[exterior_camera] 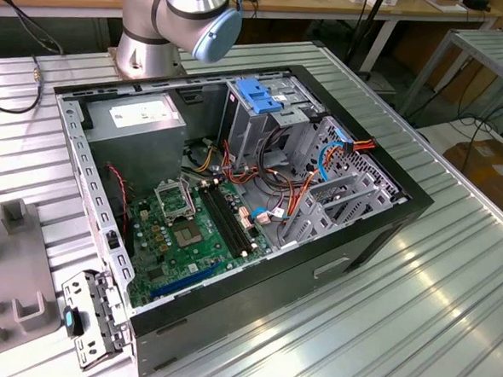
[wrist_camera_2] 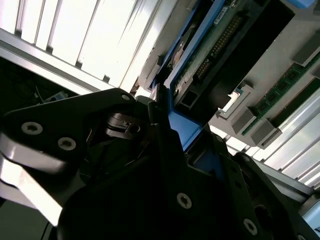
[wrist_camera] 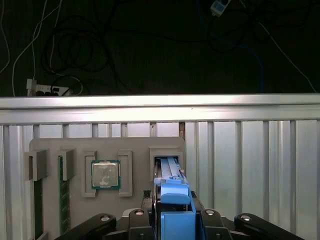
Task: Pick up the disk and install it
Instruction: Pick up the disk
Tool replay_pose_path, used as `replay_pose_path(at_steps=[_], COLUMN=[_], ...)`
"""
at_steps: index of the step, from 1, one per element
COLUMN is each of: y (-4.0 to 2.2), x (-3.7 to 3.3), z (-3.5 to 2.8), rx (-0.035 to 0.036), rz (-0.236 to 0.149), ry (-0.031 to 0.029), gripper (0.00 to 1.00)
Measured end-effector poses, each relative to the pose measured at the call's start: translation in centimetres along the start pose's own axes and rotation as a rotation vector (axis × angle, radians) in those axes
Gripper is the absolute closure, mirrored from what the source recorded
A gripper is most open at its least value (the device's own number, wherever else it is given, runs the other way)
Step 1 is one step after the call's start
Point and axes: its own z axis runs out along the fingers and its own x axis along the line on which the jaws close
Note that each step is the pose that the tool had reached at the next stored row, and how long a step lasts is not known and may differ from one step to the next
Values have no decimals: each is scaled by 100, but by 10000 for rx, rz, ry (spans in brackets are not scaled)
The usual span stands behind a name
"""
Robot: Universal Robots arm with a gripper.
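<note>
Disk (wrist_camera: 175, 192) on edge in tray (wrist_camera: 135, 145) slot, walls close; gripper (wrist_camera: 176, 222) jaws clamped on blue frame.

Arm (exterior_camera: 181, 13) cut by the pic edge in exterior view; base + one joint in frame. Grey fixture (exterior_camera: 7, 268) runs off the exterior view's left edge; what's in its slots is too small to tell. In first wrist view the gripper (wrist_camera: 176, 225) is cut by the frame edge & covers the near part of the disk (wrist_camera: 169, 169); memory stick (wrist_camera: 62, 195) also cut off. In second wrist view the dark gripper body hides much of the disk (wrist_camera_2: 210, 45), far end off-frame; grip contact: can't tell.
</note>
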Motion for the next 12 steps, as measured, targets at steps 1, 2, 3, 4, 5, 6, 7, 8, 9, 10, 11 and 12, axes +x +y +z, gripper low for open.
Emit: replay_pose_path(at_steps=[1, 2, 3, 4, 5, 6, 7, 8, 9, 10, 11, 12], y=[0, 0, 0, 0, 0, 0, 0, 0, 0, 0, 0, 0], x=[0, 0, 0, 0, 0, 0, 0, 0, 0, 0, 0, 0], z=[0, 0, 0, 0, 0, 0, 0, 0, 0, 0, -1, -4], rx=[1, 0, 0, 0, 0, 0, 0, 1, 0, 0, 1, 1], rz=[1, 2, 3, 4, 5, 5, 7, 8, 9, 9, 9, 10], ry=[0, 0, 1, 0, 0, 0, 0, 0, 0, 1, 0, 0], gripper=[62, 62, 62, 63, 63, 63, 63, 63, 63, 63, 63, 63])
